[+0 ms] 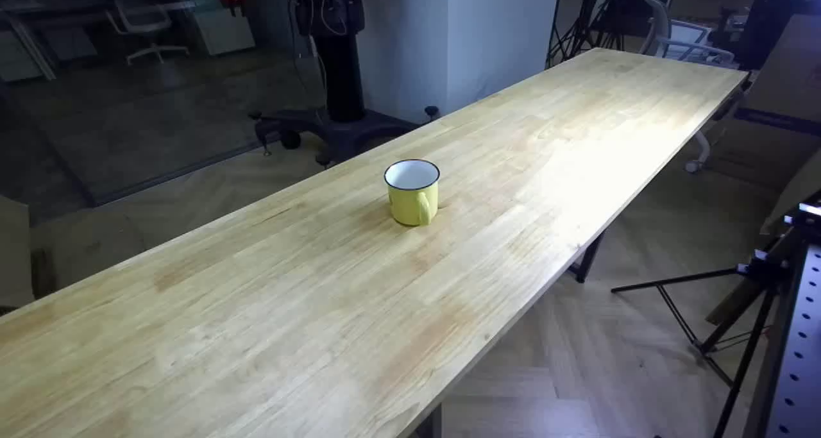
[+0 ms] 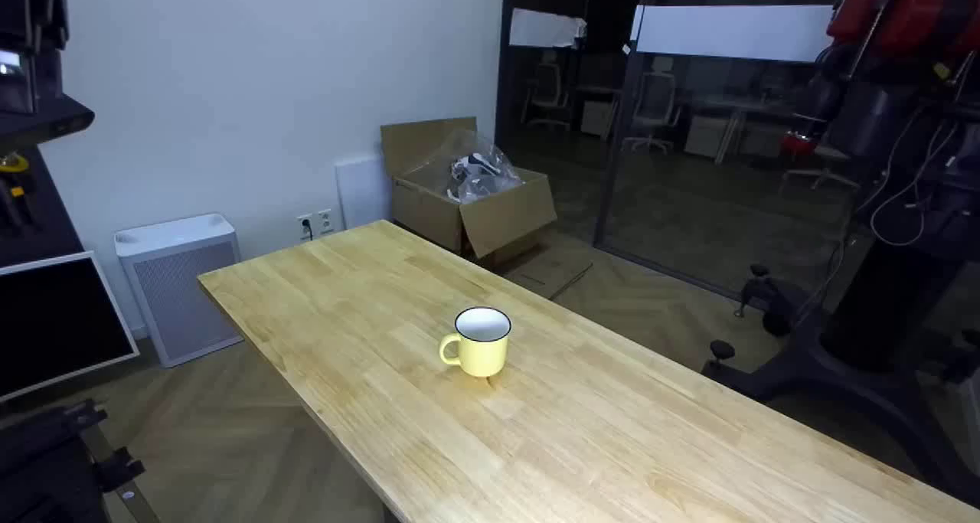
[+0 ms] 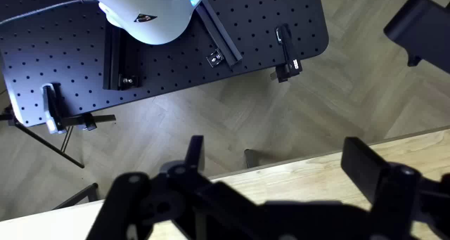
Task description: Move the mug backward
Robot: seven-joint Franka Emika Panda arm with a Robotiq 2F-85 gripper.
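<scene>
In both exterior views we find the yellow mug (image 1: 412, 202) near the middle of the frame, upright on the wooden desk (image 1: 308, 322); in an exterior view its handle (image 2: 443, 350) points left. In the wrist view we look down on the floor (image 3: 246, 117) and the desk's edge. The fingers (image 3: 364, 169) come in from the bottom, blurred and dark, spread wide with nothing held between them; their linkage (image 3: 225, 202) covers part of the desk and runs off the frame. At upper left a white housing (image 3: 151, 18), cut off by the top edge, sits over a perforated plate (image 3: 175, 64). We cannot tell how the rest of the arm is bent.
</scene>
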